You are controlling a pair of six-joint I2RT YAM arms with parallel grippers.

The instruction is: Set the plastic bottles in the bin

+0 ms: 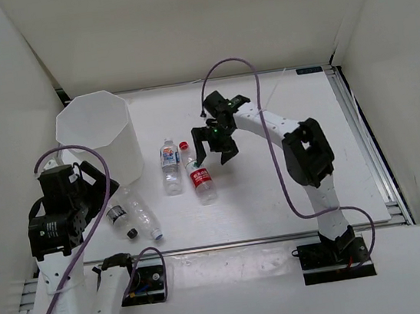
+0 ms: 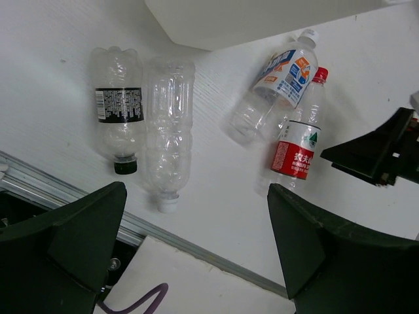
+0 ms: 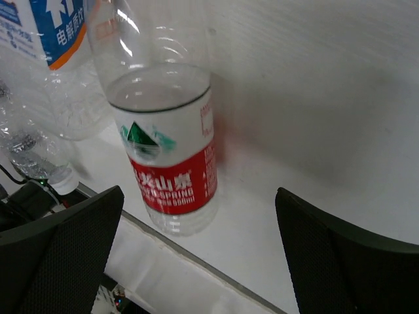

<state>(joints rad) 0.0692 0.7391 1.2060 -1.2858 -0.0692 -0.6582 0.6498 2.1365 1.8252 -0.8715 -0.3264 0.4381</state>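
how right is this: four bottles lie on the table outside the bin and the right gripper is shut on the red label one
The grip is wrong: the right gripper is open near the red-label bottle, not shut on it, per the right wrist view.

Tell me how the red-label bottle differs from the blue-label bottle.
The red-label bottle has a red cap; the blue-label bottle has a white one. The red-label bottle is slimmer, the blue-label bottle wider. Both are clear and lie side by side on the table.
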